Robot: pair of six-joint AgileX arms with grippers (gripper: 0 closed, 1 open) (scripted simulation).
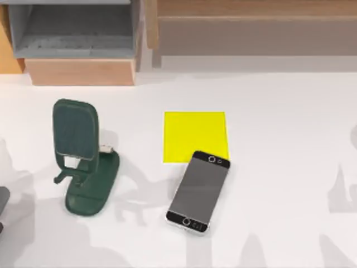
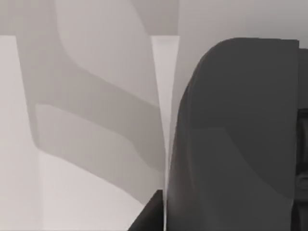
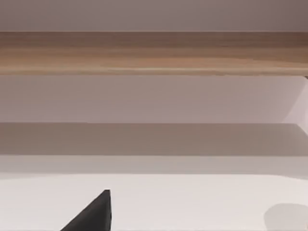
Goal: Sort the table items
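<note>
The smartphone (image 1: 198, 191), grey screen with black bezels and a silver edge, lies flat and slanted on the white table (image 1: 279, 139), its upper end overlapping the lower right corner of a yellow square mat (image 1: 189, 134). A dark grey rounded body (image 2: 240, 139), likely the mouse, sits very close in the left wrist view; a grey sliver (image 1: 2, 200) shows at the table's far left edge. A dark tip of my right gripper (image 3: 94, 214) shows over the white table, facing the wooden shelf.
A dark green phone stand (image 1: 83, 159) stands left of centre. A grey-and-wood open box (image 1: 78, 39) sits at the back left and a long wooden shelf (image 1: 251, 28) at the back right. Arm shadows fall along the front and the right.
</note>
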